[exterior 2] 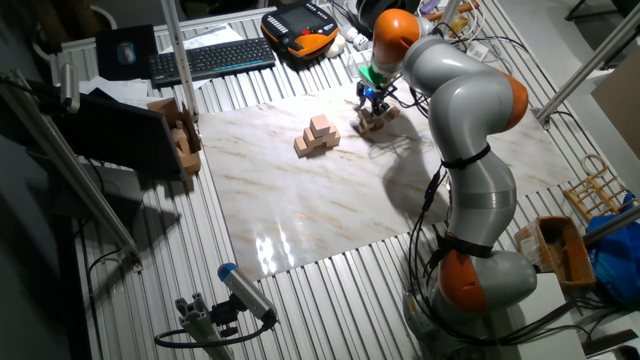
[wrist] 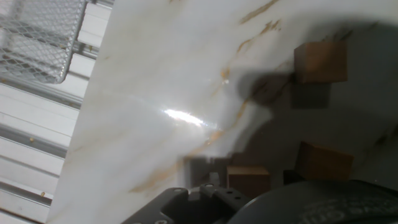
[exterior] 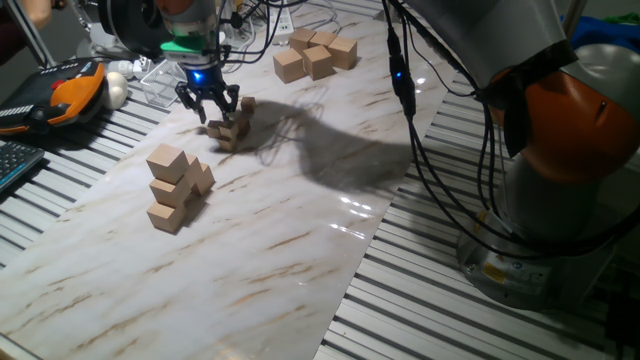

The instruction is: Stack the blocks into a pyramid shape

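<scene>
Several tiny tan blocks [exterior: 229, 131] sit in a small heap on the marble board, and one more block [exterior: 247, 103] lies just behind it. My gripper [exterior: 210, 108] hovers right over the heap's left side, fingers spread open, nothing between them. In the other fixed view the gripper [exterior 2: 371, 102] stands above the same heap [exterior 2: 372, 124]. The hand view shows three blocks on the marble: one upper right [wrist: 320, 61], one lower right [wrist: 322, 163], one at the bottom middle [wrist: 248, 178]. The fingers show at the bottom edge there.
A stack of bigger tan cubes [exterior: 176, 186] stands front left of the heap. More cubes [exterior: 316, 54] are grouped at the board's far end. A wire mesh basket [wrist: 37, 37] and an orange pendant [exterior: 70, 90] lie off the board's left edge.
</scene>
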`<state>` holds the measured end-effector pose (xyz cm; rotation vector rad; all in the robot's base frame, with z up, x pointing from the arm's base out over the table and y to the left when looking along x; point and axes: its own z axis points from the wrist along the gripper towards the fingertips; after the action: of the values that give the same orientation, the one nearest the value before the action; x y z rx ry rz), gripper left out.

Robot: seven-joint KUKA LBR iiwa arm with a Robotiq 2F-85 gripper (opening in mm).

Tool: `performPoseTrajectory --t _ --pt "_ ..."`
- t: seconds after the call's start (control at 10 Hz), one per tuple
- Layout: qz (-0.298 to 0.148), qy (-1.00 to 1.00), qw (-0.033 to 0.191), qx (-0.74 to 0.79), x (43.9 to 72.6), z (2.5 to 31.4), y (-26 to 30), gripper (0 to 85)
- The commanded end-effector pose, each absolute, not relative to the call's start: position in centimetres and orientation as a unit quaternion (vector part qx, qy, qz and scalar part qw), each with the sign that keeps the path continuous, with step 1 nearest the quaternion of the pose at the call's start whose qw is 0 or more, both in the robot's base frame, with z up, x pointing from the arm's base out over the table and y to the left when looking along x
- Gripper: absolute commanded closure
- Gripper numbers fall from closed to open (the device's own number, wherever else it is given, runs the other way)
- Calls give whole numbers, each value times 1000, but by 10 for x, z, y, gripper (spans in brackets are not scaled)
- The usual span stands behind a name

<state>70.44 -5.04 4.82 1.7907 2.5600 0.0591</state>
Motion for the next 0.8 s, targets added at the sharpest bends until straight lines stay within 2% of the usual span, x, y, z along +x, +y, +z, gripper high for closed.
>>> performPoseTrajectory --t 0.0,0.7 --pt "18 819 9 574 704 48 -50 340" --pt "19 818 12 575 704 45 -49 340"
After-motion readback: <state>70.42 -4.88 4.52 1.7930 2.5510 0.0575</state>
